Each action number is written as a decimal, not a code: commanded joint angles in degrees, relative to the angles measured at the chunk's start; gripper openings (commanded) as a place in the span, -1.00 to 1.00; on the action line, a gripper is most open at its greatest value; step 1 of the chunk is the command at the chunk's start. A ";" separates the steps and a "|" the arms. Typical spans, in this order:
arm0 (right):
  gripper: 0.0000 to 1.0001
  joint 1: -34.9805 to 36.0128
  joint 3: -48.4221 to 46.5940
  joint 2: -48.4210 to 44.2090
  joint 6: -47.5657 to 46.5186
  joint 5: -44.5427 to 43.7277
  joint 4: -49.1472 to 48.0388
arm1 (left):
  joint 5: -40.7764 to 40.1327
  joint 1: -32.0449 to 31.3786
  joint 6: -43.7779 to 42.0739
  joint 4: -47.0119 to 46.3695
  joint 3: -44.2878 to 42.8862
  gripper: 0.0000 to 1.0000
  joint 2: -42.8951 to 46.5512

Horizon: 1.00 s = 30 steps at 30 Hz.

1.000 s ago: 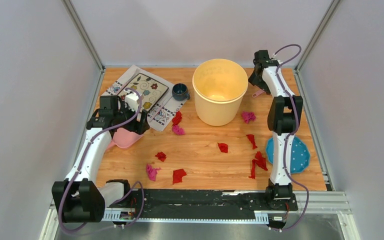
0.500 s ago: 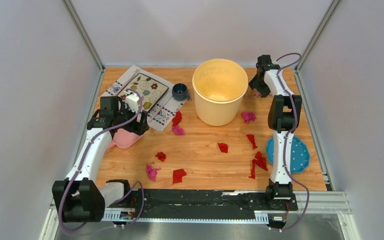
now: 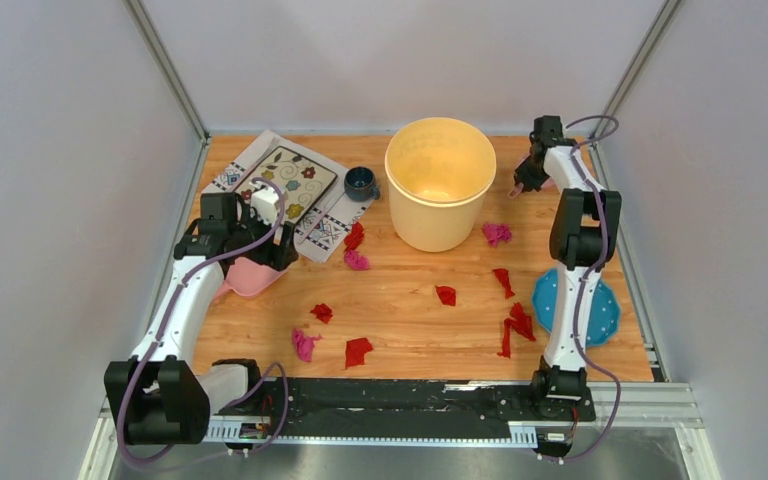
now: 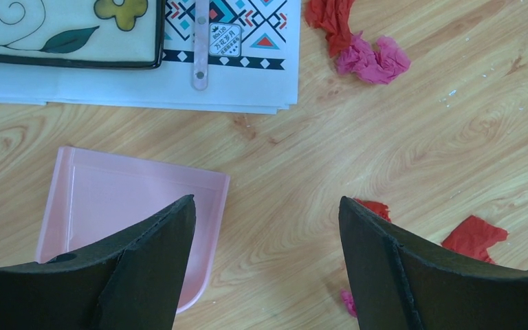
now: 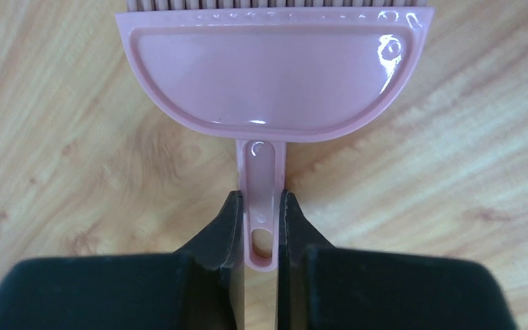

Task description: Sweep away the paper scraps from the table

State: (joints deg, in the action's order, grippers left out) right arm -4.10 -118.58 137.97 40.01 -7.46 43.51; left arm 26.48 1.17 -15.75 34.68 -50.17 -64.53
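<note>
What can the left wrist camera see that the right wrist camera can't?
Only the left wrist view shows the pink dustpan, the patterned placemat, some red and pink paper scraps, and the left gripper with its jaws wide open. Only the right wrist view shows the pink brush, its handle pinched by the right gripper, jaws shut on it. Both show the wooden table underneath.

Robot lab cell: white panel walls (image 3: 60, 150), alu frame rails (image 3: 166, 65).
</note>
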 commanded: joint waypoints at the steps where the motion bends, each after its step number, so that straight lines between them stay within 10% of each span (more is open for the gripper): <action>1: -1.00 -0.56 8.95 -8.93 -2.48 5.00 -7.00 | 1.29 0.24 -0.78 0.48 -1.15 0.67 0.64; 11: -1.00 -0.30 23.66 -30.12 -5.46 3.15 -17.05 | 4.28 0.24 -0.16 2.50 -3.70 0.65 1.07; 24: -1.00 6.20 23.31 -49.28 -14.08 9.65 -6.24 | 21.67 -0.20 -6.75 9.79 -15.29 0.79 3.36; 30: -1.00 15.51 23.49 -56.84 -15.13 9.75 -1.85 | 17.40 -2.65 -13.50 12.16 -21.98 0.80 6.43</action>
State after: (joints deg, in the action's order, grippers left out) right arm 6.20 -94.65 86.91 27.29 1.10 39.00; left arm 43.29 0.49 -21.82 44.14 -68.64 -61.34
